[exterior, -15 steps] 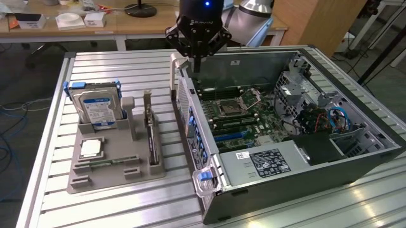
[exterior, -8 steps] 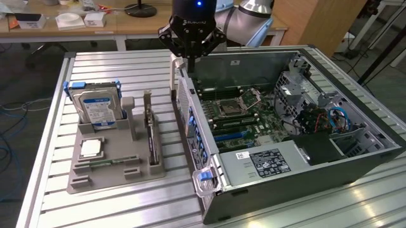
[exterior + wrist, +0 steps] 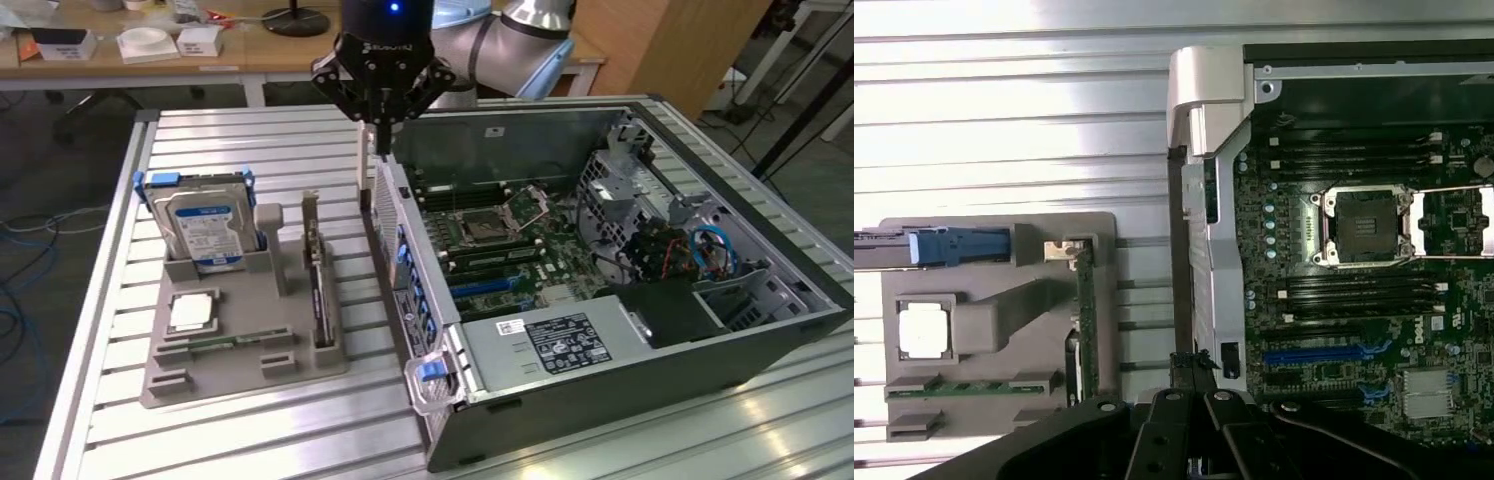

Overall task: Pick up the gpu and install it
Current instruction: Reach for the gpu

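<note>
While the gpu [image 3: 316,280] waits untouched in its holder [image 3: 180,385], the closed, empty gripper [image 3: 383,128] hangs by the case [image 3: 667,350]. Grasping likely needs opened jaws.

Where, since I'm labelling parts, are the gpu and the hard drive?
gpu [image 3: 318,285], exterior view, middle of the upright card.
hard drive [image 3: 210,228], exterior view, its labelled face.

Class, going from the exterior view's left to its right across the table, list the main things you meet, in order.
Hard drive with blue rails → gpu standing on edge → open computer case.
</note>
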Controlling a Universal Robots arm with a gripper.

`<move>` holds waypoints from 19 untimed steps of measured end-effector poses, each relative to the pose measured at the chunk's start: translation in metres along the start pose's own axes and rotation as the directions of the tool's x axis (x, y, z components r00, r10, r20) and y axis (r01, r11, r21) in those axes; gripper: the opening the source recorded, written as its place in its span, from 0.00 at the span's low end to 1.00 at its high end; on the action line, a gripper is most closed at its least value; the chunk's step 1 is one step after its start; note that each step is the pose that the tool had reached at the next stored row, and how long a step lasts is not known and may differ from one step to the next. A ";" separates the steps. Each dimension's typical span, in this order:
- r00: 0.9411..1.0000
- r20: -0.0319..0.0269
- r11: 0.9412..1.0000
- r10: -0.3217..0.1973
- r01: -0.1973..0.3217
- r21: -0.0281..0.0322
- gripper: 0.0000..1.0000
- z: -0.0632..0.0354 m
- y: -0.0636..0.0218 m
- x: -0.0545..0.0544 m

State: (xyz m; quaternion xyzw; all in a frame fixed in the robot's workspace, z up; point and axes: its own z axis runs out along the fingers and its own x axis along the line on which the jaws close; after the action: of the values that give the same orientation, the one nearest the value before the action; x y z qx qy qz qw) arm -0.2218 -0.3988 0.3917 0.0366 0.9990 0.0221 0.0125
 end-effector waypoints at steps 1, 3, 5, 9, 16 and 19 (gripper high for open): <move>1.000 0.000 1.000 0.000 0.000 0.000 0.11 -0.0001 -0.0002 0.003; 1.000 0.000 1.000 0.000 0.000 0.000 0.11 -0.0001 -0.0006 0.008; 1.000 0.000 1.000 -0.001 0.001 0.000 0.11 -0.0002 -0.0010 0.013; 1.000 0.000 1.000 -0.001 0.001 0.000 0.11 -0.0004 -0.0029 0.026; 1.000 0.000 1.000 -0.005 0.005 0.000 0.11 -0.0011 -0.0123 0.044; 1.000 0.000 1.000 -0.005 0.005 0.000 0.11 -0.0012 -0.0146 0.055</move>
State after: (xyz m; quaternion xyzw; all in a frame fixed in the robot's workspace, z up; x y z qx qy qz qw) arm -0.2774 -0.4094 0.3910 0.0340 0.9991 0.0221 0.0124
